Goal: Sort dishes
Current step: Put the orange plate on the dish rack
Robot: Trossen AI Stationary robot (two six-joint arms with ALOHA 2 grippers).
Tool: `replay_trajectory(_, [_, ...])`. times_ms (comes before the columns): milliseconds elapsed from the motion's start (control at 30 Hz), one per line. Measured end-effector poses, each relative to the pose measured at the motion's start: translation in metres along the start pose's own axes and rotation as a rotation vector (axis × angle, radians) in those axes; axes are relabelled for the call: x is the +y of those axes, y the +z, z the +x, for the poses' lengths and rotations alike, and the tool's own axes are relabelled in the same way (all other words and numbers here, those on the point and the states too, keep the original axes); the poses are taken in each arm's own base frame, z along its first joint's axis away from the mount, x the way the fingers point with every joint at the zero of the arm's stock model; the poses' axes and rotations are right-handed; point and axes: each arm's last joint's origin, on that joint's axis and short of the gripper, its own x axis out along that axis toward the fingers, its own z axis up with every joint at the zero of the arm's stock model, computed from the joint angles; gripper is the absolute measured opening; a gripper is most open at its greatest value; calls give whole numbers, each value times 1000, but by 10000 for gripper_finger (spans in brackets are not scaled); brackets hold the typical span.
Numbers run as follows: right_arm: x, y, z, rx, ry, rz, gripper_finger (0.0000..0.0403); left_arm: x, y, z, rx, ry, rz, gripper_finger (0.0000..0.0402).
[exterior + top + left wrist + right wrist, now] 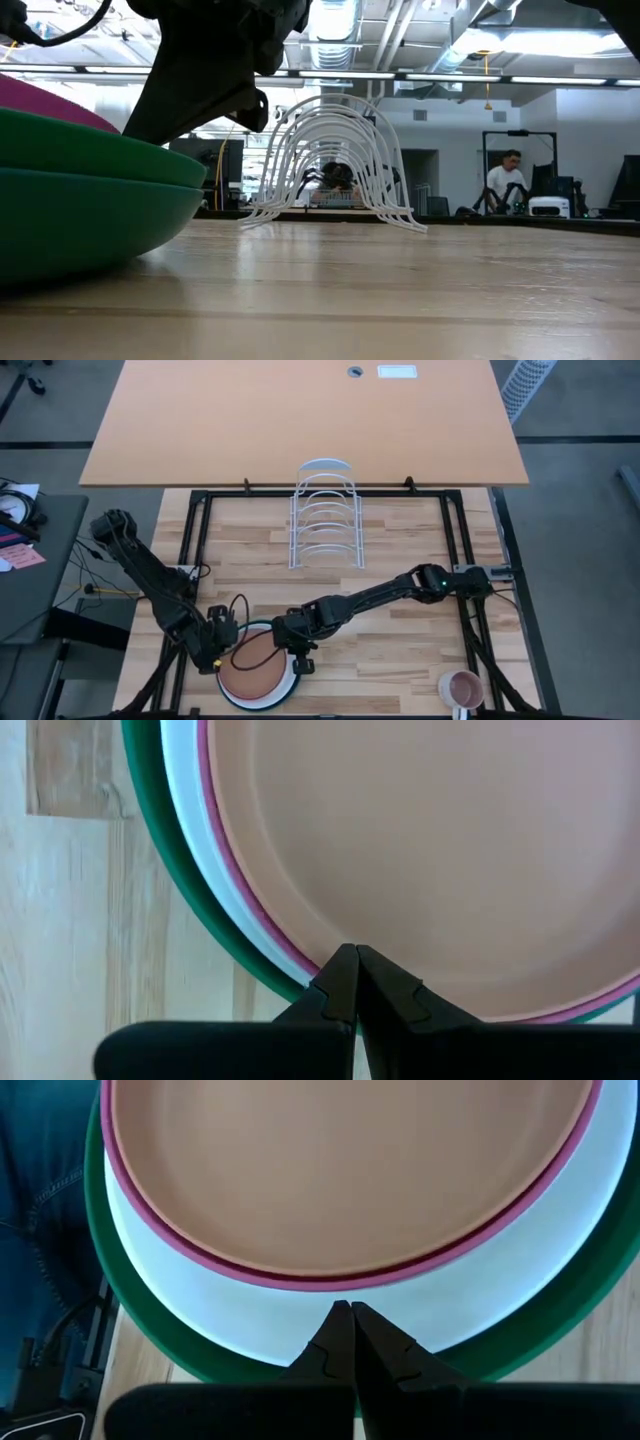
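Two dark jointed arms (pixel 150 575), black cabling, perhaps a green light.

A light wood worktable (pixel 400 660) of butcher-block planks sits in a black metal frame (pixel 470 560), with a larger plain tan desk (pixel 250 430) butted against its far edge. Grey floor (pixel 580 500) surrounds both. To the left stands a dark side table (pixel 40 560) holding papers and a pink note (pixel 25 557); a white fan (pixel 527 382) stands at far right. Seen from table height, the room beyond is an open workshop with white walls (pixel 450 120), exposed ceiling ducts (pixel 335 25), long strip lights (pixel 480 78) and dark equipment racks (pixel 515 150). A person (pixel 505 180) stands at far right.
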Motion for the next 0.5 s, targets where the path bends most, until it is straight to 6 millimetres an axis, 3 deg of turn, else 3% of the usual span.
replay_trajectory(500, [0, 0, 0, 0, 1, 2, 0, -12, 5, -14, -24, 0, 31, 0])
